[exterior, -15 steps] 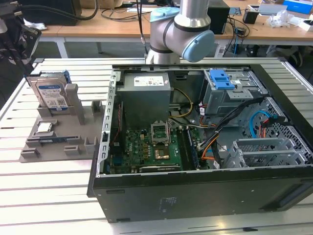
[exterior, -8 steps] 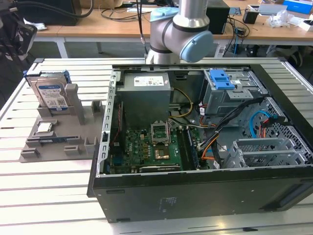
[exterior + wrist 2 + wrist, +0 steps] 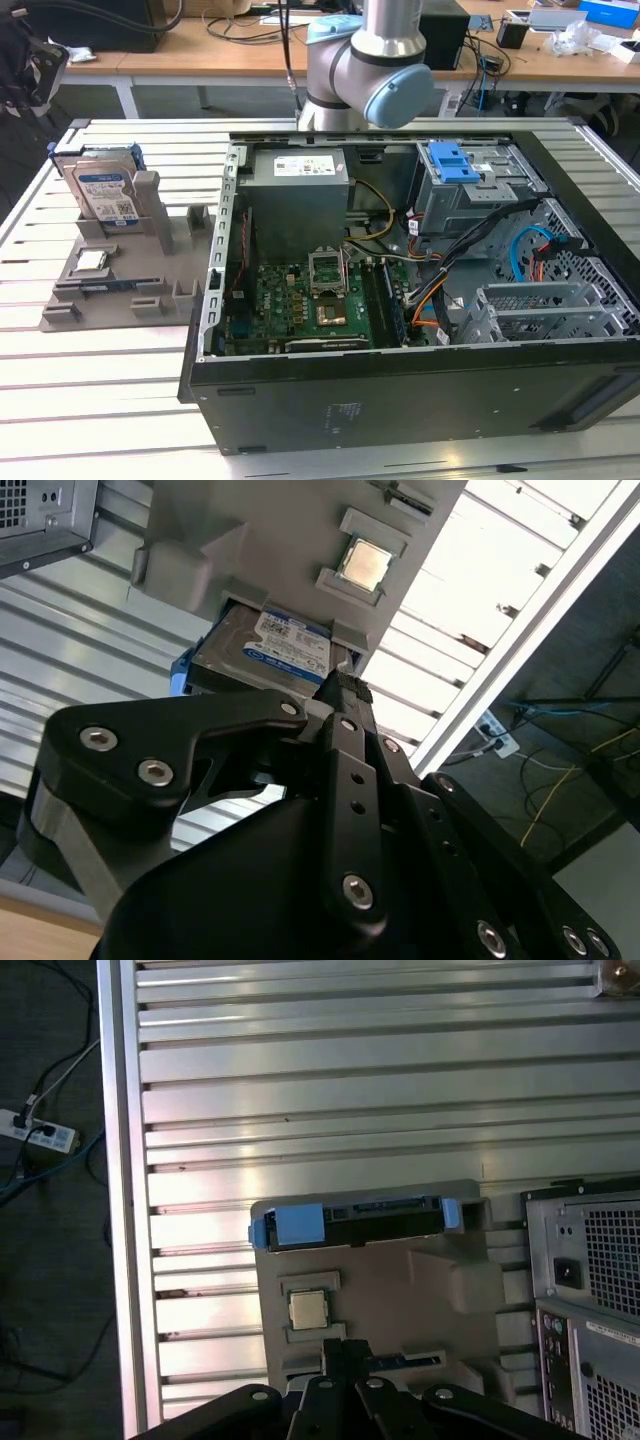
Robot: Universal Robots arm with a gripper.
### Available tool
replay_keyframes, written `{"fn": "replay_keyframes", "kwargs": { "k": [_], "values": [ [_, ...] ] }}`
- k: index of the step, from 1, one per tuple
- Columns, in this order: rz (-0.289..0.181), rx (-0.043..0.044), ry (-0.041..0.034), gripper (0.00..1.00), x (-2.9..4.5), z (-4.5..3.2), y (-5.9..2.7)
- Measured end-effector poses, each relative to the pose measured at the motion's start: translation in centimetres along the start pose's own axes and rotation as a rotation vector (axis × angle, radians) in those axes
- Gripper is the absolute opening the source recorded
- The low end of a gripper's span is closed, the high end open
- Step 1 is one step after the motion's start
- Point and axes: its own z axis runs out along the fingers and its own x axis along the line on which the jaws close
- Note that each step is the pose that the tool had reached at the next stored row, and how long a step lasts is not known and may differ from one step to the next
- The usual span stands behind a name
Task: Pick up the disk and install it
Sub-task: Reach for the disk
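The disk (image 3: 105,190) is a silver hard drive with a blue-and-white label and blue side rails. It stands upright in a grey holder (image 3: 110,290) on the exterior view's left. In the second wrist view the disk (image 3: 275,650) lies just beyond my gripper (image 3: 340,683). In the first wrist view the disk (image 3: 350,1222) shows edge-on with its blue rails, some way from my gripper (image 3: 345,1345). The black fingers sit together, shut on nothing, and are apart from the disk.
A square silver processor chip (image 3: 307,1308) rests in the holder beside the disk. The open computer case (image 3: 400,390) takes up the middle and the exterior view's right, with a grey cage and blue latch (image 3: 455,165) inside. The slatted metal table (image 3: 350,1070) ends at an edge with cables below.
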Motion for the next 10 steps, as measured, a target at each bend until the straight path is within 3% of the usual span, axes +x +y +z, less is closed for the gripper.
{"fn": "replay_keyframes", "kwargs": {
  "k": [10],
  "values": [
    [0.0, 0.0, 0.0, 0.11, 0.03, 0.0, 0.0]
  ]
}}
